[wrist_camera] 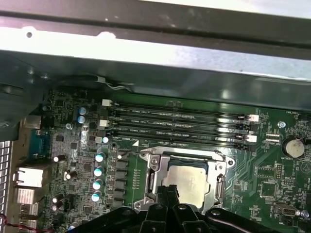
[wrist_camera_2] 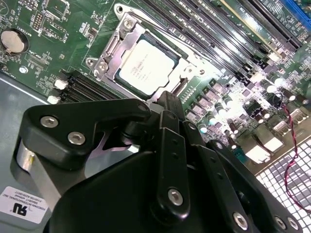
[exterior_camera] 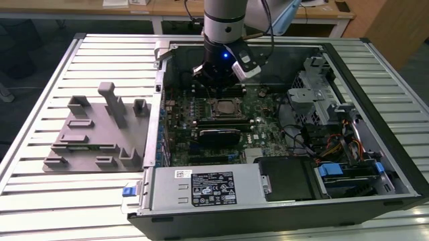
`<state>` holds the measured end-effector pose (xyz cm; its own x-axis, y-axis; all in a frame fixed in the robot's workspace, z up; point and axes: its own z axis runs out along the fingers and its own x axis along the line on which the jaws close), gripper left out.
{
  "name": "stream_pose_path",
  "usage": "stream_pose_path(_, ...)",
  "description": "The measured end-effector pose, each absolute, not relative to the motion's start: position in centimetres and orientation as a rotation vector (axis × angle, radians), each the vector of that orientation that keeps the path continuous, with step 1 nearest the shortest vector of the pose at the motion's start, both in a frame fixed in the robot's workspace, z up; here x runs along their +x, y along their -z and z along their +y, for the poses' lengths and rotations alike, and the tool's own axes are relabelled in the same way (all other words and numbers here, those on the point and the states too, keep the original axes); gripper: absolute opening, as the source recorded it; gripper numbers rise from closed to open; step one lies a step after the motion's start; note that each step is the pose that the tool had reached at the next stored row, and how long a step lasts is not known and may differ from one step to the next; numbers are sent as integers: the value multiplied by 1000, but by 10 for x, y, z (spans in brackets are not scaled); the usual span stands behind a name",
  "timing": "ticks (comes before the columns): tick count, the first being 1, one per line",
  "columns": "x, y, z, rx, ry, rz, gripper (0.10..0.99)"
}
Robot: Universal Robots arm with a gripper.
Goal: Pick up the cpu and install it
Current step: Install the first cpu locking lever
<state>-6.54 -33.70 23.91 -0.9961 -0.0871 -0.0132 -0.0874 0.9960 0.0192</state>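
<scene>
Black gripper (wrist_camera_2: pixel 167 99) hangs close over the socket (wrist_camera_2: pixel 109 51), pinched together and holding nothing. The silver cpu (wrist_camera_2: pixel 146 65) lies flat inside that socket. It looks light, stiff and easy to hurt, so its 2 thin side edges seem the safest hold.

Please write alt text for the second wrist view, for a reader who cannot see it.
The cpu lies flat inside the metal-framed socket on the green motherboard; the black end effector hangs close over one edge of the socket. Memory slots run beside the socket.
</scene>
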Motion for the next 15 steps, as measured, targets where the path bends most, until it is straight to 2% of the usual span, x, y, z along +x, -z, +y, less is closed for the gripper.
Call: stream_pose_path(15, -80, -239, -337, -137, -31, 3126, 106)
